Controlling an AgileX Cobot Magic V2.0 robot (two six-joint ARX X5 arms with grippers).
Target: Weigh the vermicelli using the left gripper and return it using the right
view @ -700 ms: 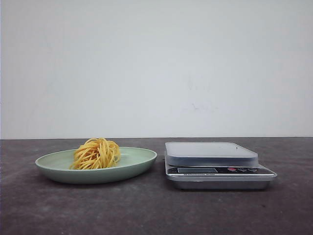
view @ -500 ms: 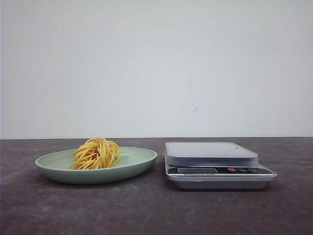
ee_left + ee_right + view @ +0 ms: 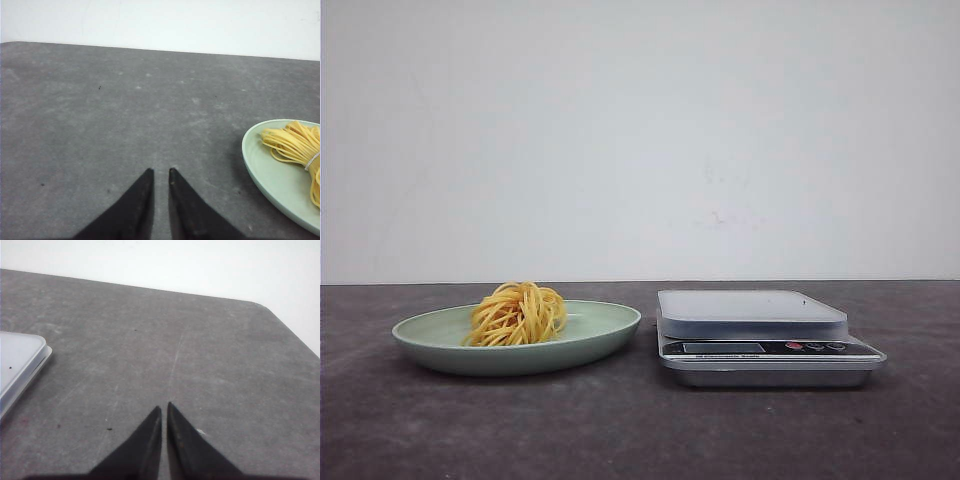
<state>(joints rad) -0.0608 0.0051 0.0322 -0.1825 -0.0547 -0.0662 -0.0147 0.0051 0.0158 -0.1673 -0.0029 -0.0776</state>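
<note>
A bundle of yellow vermicelli (image 3: 518, 314) lies on a pale green plate (image 3: 605, 334) at the left of the table. A silver kitchen scale (image 3: 752, 312) stands to the right of the plate, its platform bare. Neither gripper shows in the front view. In the left wrist view my left gripper (image 3: 160, 171) is shut and empty, with a thin gap between its black fingertips, over bare table beside the plate (image 3: 265, 172) and vermicelli (image 3: 295, 145). In the right wrist view my right gripper (image 3: 164, 406) is shut and empty over bare table, apart from the scale's corner (image 3: 17, 365).
The table is dark grey, with a white wall behind it. The table's far right corner (image 3: 260, 304) shows in the right wrist view. A small white speck (image 3: 200, 431) lies on the table by the right fingers.
</note>
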